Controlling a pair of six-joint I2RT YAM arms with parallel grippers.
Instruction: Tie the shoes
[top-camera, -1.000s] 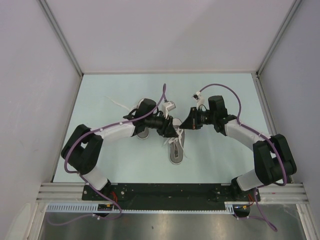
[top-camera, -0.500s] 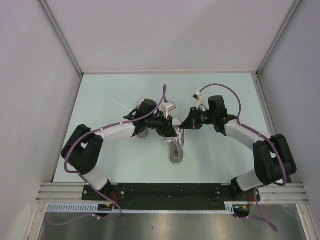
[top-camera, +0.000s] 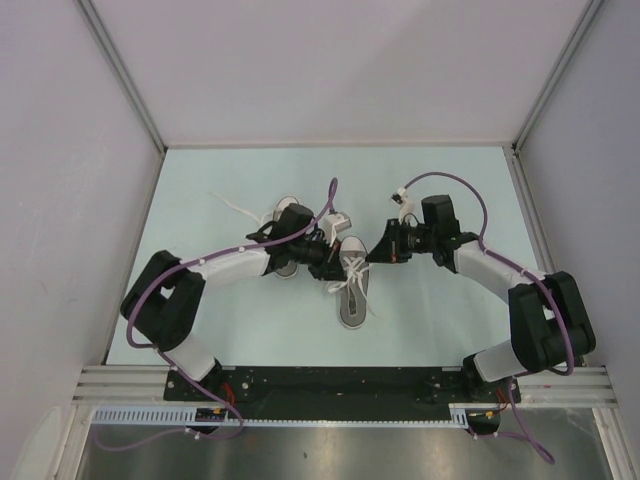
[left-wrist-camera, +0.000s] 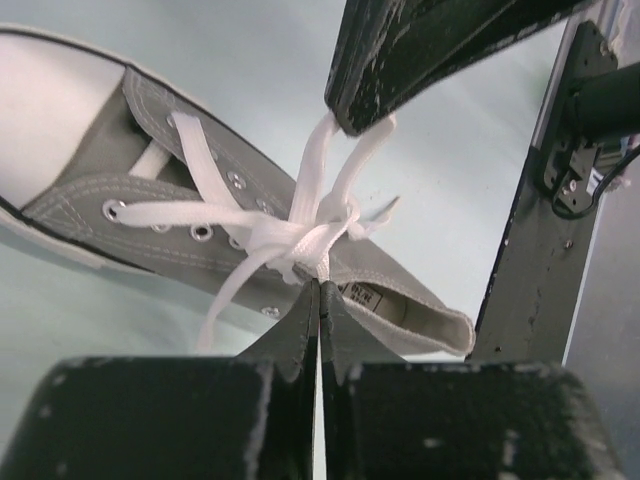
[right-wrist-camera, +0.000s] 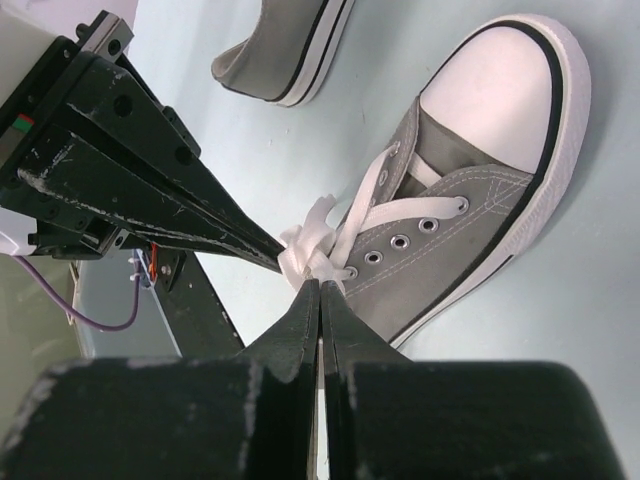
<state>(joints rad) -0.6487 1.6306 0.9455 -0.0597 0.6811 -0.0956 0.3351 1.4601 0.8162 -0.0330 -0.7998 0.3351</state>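
One grey shoe (top-camera: 352, 297) with a white toe cap lies mid-table; the left wrist view shows it as the same shoe (left-wrist-camera: 150, 190), the right wrist view likewise (right-wrist-camera: 470, 200). Its white laces (left-wrist-camera: 312, 232) bunch in a knot above the eyelets. My left gripper (left-wrist-camera: 320, 287) is shut on a lace strand at the knot. From the other side my right gripper (right-wrist-camera: 320, 286) is shut on another strand. The two grippers meet over the shoe (top-camera: 338, 263) (top-camera: 368, 259). The second shoe (top-camera: 287, 238) lies mostly hidden under my left arm.
A loose lace (top-camera: 230, 207) trails left of the second shoe (right-wrist-camera: 290, 50). White walls with metal posts (top-camera: 125, 75) enclose the pale table. The black base rail (top-camera: 330, 385) runs along the near edge.
My left gripper has gone from open to shut on the lace. Both grippers have shifted slightly toward the near edge, farther apart over the shoe.
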